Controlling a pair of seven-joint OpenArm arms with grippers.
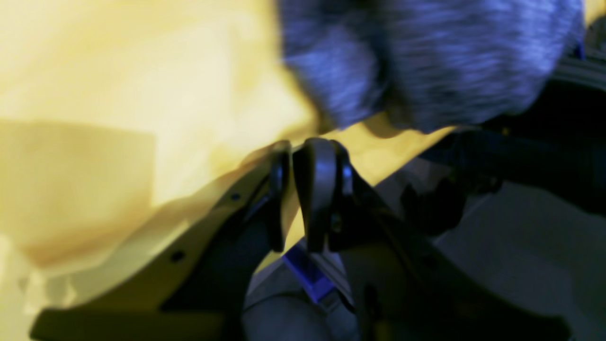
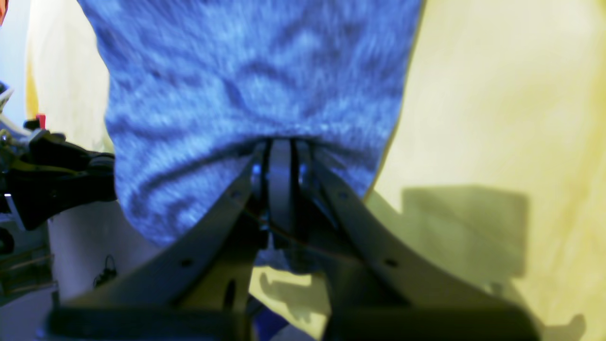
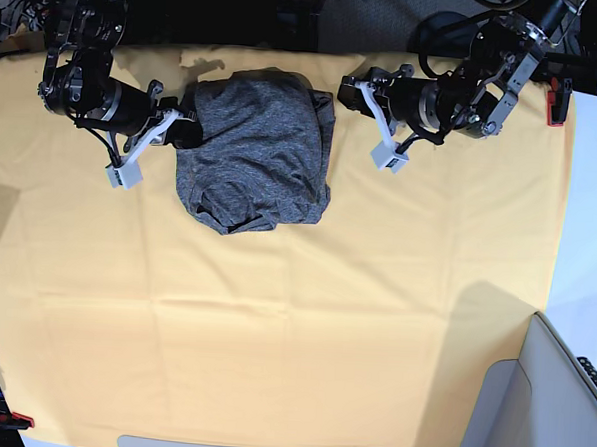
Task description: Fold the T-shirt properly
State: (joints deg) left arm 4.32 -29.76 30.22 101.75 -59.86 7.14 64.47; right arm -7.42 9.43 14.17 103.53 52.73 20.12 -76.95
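Bare yellow cloth [image 3: 273, 322] all around the bunched T-shirt [image 3: 257, 151]

Right gripper [image 2: 280, 156], at the base view's left, reaching inward with jaws pressed together above the T-shirt [image 3: 254, 146]. Left gripper [image 1: 303, 156], at that view's right (just beside the cloth's edge, not touching), jaws nearly together with a narrow gap, nothing between.

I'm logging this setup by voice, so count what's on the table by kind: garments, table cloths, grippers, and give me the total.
Garments: 1, the grey T-shirt
Table cloths: 1, the yellow cloth
Grippers: 2, the left gripper and the right gripper
Total: 4
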